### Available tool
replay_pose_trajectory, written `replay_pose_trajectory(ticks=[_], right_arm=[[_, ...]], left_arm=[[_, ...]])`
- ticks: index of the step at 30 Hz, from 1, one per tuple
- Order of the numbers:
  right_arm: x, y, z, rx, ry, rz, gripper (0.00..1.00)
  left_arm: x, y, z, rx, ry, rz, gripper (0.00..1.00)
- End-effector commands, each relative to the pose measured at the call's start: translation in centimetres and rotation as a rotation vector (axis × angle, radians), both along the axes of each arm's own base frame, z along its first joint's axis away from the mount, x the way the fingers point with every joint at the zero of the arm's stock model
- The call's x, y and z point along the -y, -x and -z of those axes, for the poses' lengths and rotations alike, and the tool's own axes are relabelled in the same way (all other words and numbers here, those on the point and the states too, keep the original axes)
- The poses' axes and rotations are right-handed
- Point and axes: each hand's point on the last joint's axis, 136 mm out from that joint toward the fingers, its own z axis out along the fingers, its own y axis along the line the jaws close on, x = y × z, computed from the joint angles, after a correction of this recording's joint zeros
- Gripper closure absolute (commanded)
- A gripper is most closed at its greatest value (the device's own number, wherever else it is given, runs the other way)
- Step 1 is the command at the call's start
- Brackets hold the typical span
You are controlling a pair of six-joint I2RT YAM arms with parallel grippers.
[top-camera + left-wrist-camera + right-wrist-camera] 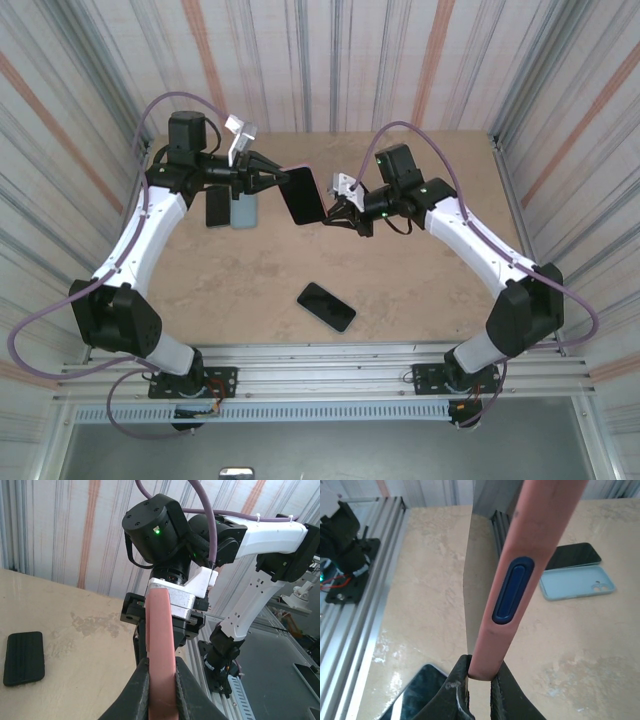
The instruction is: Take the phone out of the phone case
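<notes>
Phone case (303, 195) aloft, left gripper (276, 179) and right gripper (333, 211) pinching opposite edges, open table (420, 290) beneath.

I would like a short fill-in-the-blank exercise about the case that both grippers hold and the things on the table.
The phone case gripped by the left gripper and the right gripper is ____ in colour. The side button on it is ____. On the table, the light blue case lies beside a ____ phone.
Missing words: pink; blue; black.
</notes>
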Motion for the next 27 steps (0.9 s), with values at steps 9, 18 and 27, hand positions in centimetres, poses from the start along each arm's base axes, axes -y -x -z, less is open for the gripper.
replay_pose_trajectory(ticks=[9, 18, 27], right_arm=[[0.1, -3.3, -3.8, 0.303, -0.030, 0.113, 0.89], [-0.3, -3.4, -4.1, 0.368, -0.017, 0.123, 0.89], [-0.8, -3.0, -5.2, 0.323, -0.098, 0.108, 0.88]], left_arm=[[0.2, 3.6, -1.6, -0.138, 0.051, 0.146, 1.00], [0.5, 3.5, -1.4, -0.143, 0.050, 0.155, 1.00], [0.8, 3.5, -1.1, -0.153, 0.049, 0.165, 1.00]])
